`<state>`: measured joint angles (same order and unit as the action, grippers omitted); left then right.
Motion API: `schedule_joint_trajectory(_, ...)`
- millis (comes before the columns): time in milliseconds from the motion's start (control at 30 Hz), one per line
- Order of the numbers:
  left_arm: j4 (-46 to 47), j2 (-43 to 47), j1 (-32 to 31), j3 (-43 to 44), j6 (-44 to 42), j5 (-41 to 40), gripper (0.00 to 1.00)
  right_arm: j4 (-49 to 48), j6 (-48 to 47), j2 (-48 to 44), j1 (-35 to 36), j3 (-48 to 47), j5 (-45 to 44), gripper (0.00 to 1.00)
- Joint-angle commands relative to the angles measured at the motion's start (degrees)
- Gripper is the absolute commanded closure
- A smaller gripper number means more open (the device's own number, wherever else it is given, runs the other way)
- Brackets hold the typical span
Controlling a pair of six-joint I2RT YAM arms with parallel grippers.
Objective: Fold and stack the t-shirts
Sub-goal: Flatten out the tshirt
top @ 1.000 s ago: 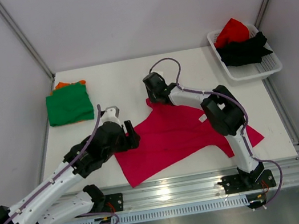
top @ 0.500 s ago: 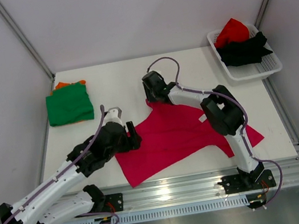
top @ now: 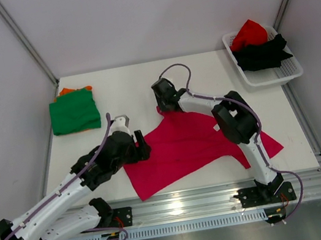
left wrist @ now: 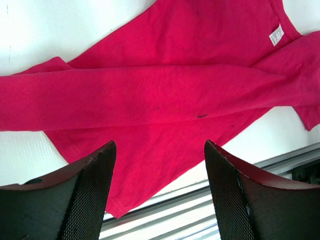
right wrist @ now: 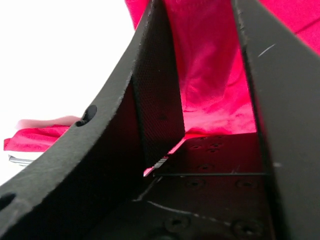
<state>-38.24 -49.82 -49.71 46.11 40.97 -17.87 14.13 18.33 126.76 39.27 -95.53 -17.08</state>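
The only marking in sight is 1 small white label (left wrist: 276, 36) sewn onto the magenta t-shirt (left wrist: 165, 90), close to the cloth's edge at the upper right of the left wrist view. It carries a few lines of dark print, too small and blurred to read. From the top camera it shows only as a plain white fleck. Nothing else bears readable text, brand, number or sign.

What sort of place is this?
Likely a robotics test booth: plain grey panel walls, two robot arms bolted to an aluminium rail, a white table with a magenta-pink cloth t-shirt spread out.
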Motion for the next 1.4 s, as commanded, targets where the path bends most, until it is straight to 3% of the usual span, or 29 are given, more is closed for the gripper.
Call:
schedule_joint_trajectory(0,0.88,0.43,0.49,0.21,0.07,-0.77,0.26,1.52,-0.57,-0.37,0.72,-1.34,-2.69,0.56)
schedule_joint_trajectory(200,1.68,-0.36,0.49,0.03,0.43,0.55,0.26,2.39,-2.86,-0.99,2.13,-0.98,-7.61,0.56)
schedule_joint_trajectory(267,1.68,-0.28,0.49,0.12,0.43,0.38,0.26,2.48,-3.03,-0.73,2.31,-1.07,-8.32,0.70)
schedule_joint_trajectory(333,1.50,-0.01,0.49,-0.05,0.43,0.20,0.26,2.57,-3.03,-0.37,2.22,-1.41,-8.84,1.00)
schedule_joint_trajectory(633,2.46,-0.10,0.49,-1.11,0.95,1.25,0.26,-0.41,-7.15,0.42,2.22,-4.49,-12.88,1.00)
schedule_joint_trajectory(1067,5.72,-1.24,0.49,-4.18,2.54,4.42,0.27,-31.67,-13.84,-3.00,0.29,1.56,-24.22,1.00)
schedule_joint_trajectory(1233,6.24,-2.29,0.49,-4.18,2.62,4.60,0.27,-36.19,-16.39,-3.54,-0.68,0.78,-24.93,1.00)
schedule_joint_trajectory(1367,6.60,-2.74,0.49,-4.53,2.89,5.04,0.27,-38.47,-19.98,-2.66,-1.47,-2.64,-30.62,1.00)
